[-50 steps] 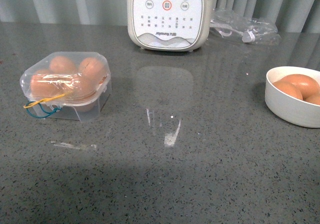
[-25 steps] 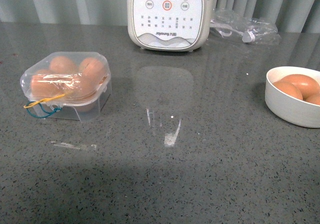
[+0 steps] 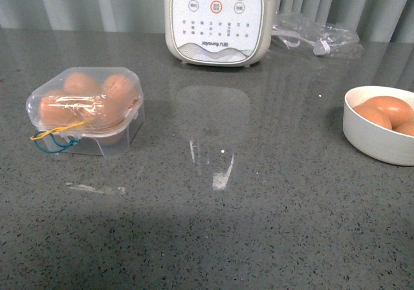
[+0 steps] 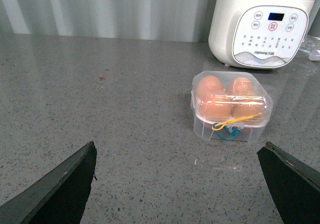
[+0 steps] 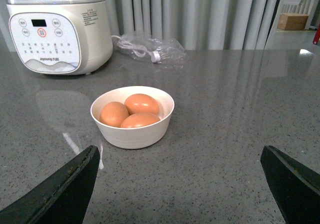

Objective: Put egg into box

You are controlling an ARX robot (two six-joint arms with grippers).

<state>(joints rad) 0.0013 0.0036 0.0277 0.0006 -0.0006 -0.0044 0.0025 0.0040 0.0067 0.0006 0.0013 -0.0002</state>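
Presently: box [image 3: 85,111], left on the table [image 3: 259,225], lid closed, four eggs inside, yellow and teal loops at its near side. Cooker [image 3: 217,19], far centre. Clear bag [image 3: 315,35], far right. White bowl [image 3: 374,138], right edge, holding three eggs [image 5: 141,104]. Left fingers [image 4: 55,189] spread wide, empty, facing the box. Right fingers [image 5: 57,186] spread wide, empty, facing the bowl.

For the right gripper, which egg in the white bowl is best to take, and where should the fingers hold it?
Probably the topmost egg in the white bowl. It lies on its side, resting above the other two, so its upper surface is free. The open right gripper should descend from above and close across the egg's narrow middle, clear of the rim.
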